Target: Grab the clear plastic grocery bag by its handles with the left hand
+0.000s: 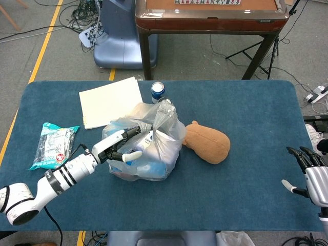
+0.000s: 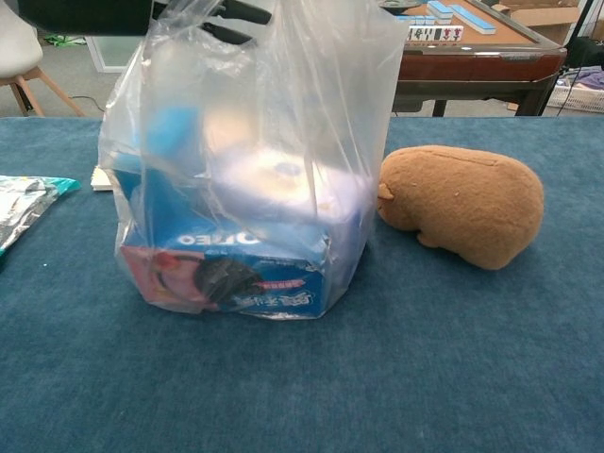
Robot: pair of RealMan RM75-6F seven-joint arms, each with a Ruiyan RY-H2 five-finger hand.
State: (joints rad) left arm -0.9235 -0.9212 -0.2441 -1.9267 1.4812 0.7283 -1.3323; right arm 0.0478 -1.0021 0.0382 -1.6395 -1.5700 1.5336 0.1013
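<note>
The clear plastic grocery bag (image 1: pixel 154 146) (image 2: pixel 250 160) stands upright mid-table, stuffed with a blue Oreo box (image 2: pixel 231 278) and other packs. Its bunched handles (image 1: pixel 165 108) stick up at the far side of the bag. My left hand (image 1: pixel 123 145) reaches in from the lower left and lies against the bag's near upper side. Its dark fingertips (image 2: pixel 241 13) spread over the crumpled top while the thumb sits apart below. It holds nothing, and the handles lie beyond the fingertips. My right hand (image 1: pixel 311 176) hovers at the table's right edge, fingers spread and empty.
A brown plush toy (image 1: pixel 207 143) (image 2: pixel 467 203) lies just right of the bag. A blue can (image 1: pixel 158 91) stands behind it, beside a white paper pad (image 1: pixel 110 102). A snack packet (image 1: pixel 54 146) (image 2: pixel 24 208) lies at the left. A wooden game table (image 1: pixel 210 15) stands beyond.
</note>
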